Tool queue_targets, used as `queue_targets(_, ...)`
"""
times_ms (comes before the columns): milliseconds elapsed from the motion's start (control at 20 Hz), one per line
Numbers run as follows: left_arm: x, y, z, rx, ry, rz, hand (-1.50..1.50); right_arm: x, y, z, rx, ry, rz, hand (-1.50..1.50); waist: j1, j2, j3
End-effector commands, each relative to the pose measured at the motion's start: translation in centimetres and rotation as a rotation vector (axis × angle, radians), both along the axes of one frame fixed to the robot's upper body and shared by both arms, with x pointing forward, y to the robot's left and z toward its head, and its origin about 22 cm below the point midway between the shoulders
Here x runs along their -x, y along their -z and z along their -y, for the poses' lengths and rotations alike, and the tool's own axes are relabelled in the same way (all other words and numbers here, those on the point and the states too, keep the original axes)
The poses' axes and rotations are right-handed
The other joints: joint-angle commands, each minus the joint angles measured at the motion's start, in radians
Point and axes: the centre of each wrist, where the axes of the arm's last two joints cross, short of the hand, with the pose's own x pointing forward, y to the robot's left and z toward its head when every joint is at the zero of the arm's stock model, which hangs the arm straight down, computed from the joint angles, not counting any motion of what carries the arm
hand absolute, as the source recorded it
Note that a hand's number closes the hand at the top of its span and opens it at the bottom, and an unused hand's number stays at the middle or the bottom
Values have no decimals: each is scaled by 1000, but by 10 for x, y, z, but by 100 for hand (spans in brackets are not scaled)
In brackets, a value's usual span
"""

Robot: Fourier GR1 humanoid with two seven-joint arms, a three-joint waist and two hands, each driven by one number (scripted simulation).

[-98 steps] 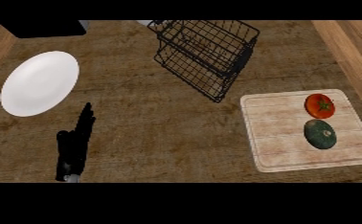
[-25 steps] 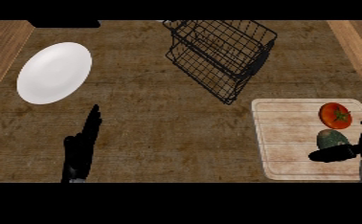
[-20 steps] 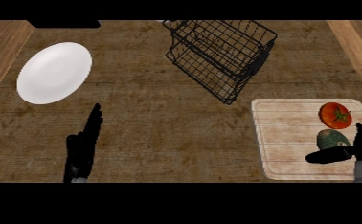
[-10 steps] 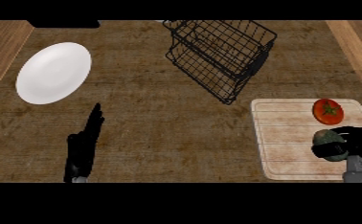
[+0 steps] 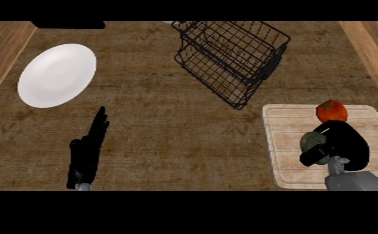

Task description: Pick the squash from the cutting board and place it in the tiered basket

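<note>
A dark green squash (image 5: pixel 313 139) is held over the pale wooden cutting board (image 5: pixel 288 148) at the right, partly hidden by my right hand (image 5: pixel 341 145), whose fingers and thumb curl round it. A red tomato (image 5: pixel 331 111) sits on the board just beyond that hand. The black wire tiered basket (image 5: pixel 232 60) stands at the back, left of the board and tilted in the view. My left hand (image 5: pixel 87 150) rests open near the lower left, fingers straight and pointing away.
A white plate (image 5: pixel 56 75) lies at the back left on the wooden counter. A dark object (image 5: pixel 68 24) sits along the far edge at the left. Lighter wood strips border the counter on both sides.
My right hand came in from the lower right edge, moved over the board and closed round the squash. The tomato shifted a little to the left; the basket, plate and left hand stayed where they were.
</note>
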Motion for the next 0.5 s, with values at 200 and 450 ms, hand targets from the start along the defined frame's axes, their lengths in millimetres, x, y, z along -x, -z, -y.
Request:
queue_targets(200,-4,-9,-10,-8,-5,-26,0,17,-48,-146,-49,-304,137,150,-8,3,9)
queue_targets(450,7,4,-1,-14,-41,-39,0,43,-95,-139,-153,-201,407,150,-26,-2,9)
